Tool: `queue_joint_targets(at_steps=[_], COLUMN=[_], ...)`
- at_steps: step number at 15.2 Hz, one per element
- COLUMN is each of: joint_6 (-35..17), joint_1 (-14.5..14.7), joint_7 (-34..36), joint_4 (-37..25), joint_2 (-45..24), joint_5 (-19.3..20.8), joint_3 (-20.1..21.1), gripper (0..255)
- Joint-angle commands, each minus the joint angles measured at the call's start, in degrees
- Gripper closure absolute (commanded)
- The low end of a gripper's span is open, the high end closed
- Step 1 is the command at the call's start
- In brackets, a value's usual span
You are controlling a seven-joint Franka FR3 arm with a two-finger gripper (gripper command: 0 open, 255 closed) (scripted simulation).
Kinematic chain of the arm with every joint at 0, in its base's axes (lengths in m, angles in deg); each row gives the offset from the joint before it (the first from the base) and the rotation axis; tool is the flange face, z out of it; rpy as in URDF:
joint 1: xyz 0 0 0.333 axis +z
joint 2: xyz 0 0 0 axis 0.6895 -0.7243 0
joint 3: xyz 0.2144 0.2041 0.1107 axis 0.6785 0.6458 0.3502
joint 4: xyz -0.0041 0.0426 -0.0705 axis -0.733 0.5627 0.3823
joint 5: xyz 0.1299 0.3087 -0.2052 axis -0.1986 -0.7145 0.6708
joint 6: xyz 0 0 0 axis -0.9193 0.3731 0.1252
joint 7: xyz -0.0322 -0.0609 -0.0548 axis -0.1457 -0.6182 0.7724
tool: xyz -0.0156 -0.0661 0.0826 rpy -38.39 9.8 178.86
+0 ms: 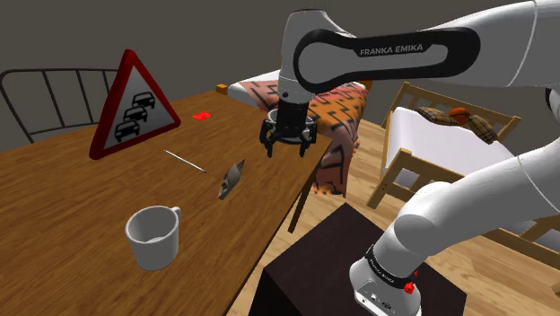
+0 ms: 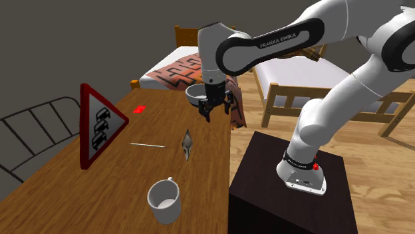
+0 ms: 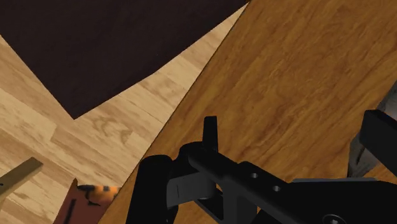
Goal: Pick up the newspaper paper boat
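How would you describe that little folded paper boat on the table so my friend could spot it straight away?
Find the wooden table with the red-rimmed triangular traffic sign standing on it. Near the table's edge facing the robot's stand, beyond the white mug and beside a thin pale stick, sits the paper boat. It alone is small, grey, folded and pointed.

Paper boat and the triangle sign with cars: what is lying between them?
A thin white stick lies on the table between the paper boat and the triangle sign. Both the shoulder view and second exterior view show it.
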Motion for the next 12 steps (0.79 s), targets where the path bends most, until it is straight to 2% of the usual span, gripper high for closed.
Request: queue_joint_targets(at_steps=[1,5,10,12], joint_6=[-2.58,-7.11,-11.3,-12.39], joint_1=[-0.76,-2.34,-3.29,-3.07], joint_7=[5.44,16.46,30.95,32.77], joint_4=[-1.63,-6.45,-14.3,-14.89], joint_2=[-3.81,-12.71,-25.13,-26.98], joint_5=[-0.18,1.42,6.78,7.77], joint_3=[2.32,6.67,10.2,10.27], gripper=[0,0,0,0])
